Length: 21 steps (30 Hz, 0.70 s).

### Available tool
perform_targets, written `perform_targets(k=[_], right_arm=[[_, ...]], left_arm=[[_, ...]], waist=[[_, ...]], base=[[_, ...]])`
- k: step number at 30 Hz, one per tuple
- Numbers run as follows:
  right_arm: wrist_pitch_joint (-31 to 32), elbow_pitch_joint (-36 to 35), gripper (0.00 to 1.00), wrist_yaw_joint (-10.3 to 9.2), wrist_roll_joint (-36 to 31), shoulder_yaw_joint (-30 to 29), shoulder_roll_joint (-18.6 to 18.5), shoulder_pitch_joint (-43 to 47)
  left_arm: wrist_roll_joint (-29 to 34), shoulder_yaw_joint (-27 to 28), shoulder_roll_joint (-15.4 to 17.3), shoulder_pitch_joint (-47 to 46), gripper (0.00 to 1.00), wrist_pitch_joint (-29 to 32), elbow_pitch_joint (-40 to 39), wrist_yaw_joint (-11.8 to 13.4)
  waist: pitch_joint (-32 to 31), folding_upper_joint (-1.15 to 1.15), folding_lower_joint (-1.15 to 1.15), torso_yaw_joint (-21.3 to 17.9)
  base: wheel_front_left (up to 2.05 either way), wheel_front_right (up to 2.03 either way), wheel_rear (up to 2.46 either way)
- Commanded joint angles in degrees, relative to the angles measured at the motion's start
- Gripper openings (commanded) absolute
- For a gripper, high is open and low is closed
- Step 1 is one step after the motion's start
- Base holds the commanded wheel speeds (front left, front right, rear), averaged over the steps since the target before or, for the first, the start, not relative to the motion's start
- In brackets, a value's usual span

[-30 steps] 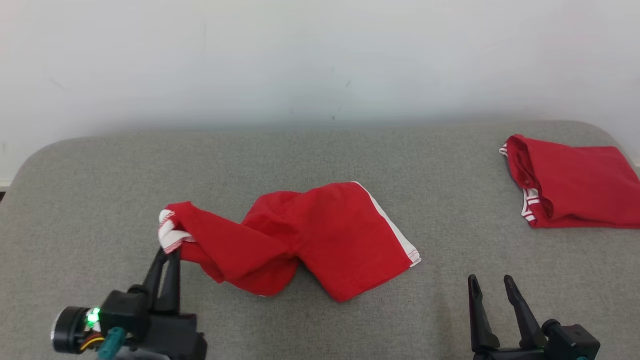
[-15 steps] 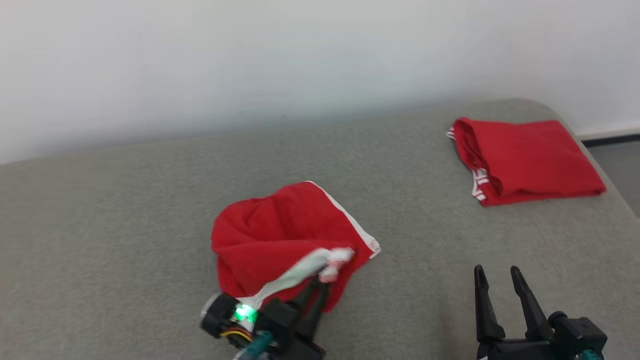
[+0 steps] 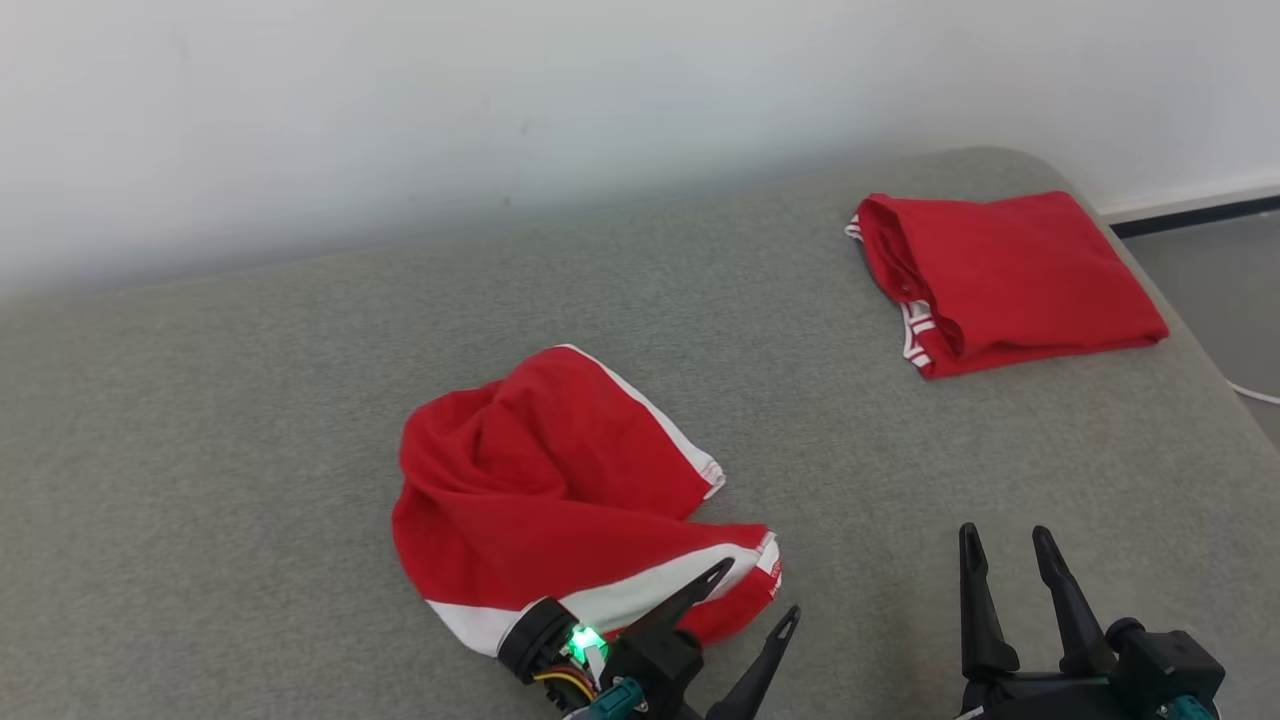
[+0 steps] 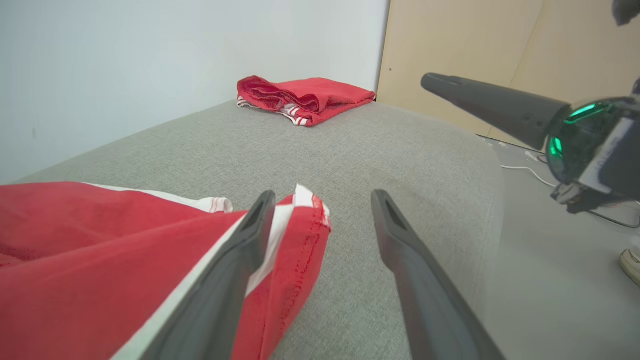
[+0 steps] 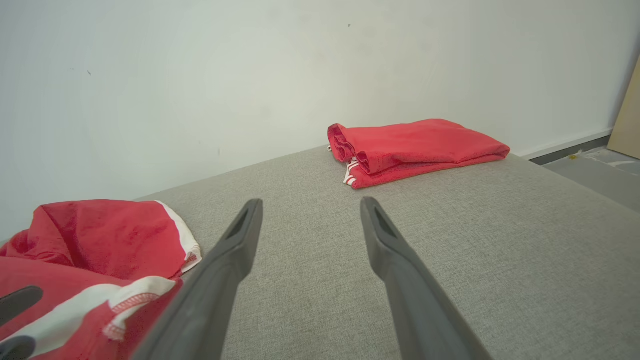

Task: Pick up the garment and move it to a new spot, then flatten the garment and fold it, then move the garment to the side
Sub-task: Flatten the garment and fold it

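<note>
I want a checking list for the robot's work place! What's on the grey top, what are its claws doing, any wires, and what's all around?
Surface: grey fabric pad, woven cover, rounded far corner.
Job's things: crumpled red garment with white stripes, partly doubled over, near the front.
Clutter: folded red garment, neat, at the far right corner.
Grippers: left gripper open, one finger lying over the crumpled garment's hem, not gripping; right gripper open, empty, over the pad.
Cables: white cable on the floor to the right.
Surroundings: white wall behind; grey floor; pale wooden panel.
</note>
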Motion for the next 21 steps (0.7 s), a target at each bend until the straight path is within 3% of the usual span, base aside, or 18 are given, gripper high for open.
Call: perform_targets(k=[1, 7, 14, 21], right_arm=[[-0.3, 0.0, 1.0, -0.15, 0.1, -0.1, 0.1, 0.6], [-0.3, 0.3, 1.0, -0.15, 0.7, 0.1, 0.1, 1.6], [-0.3, 0.1, 1.0, -0.15, 0.7, 0.1, 0.1, 2.2], [-0.1, 0.2, 1.0, -0.15, 0.4, 1.0, 0.1, 1.4]], left_arm=[[-0.9, -0.7, 0.0, -0.7, 1.0, -0.4, -1.3, 0.9], [-1.9, 0.8, 0.4, 0.2, 1.0, -0.6, -5.2, 4.2], [-2.5, 10.3, 5.1, 5.5, 1.0, -0.6, -10.3, 9.7], [-3.8, 16.7, 8.5, 9.2, 1.0, -0.6, -8.6, 9.9]], waist=[[-1.4, 0.0, 0.0, 2.0], [-3.2, 0.0, 0.0, 5.6], [-3.7, 0.0, 0.0, 8.1], [-3.0, 0.0, 0.0, 7.6]], base=[[0.0, 0.0, 0.0], [0.0, 0.0, 0.0], [0.0, 0.0, 0.0], [0.0, 0.0, 0.0]])
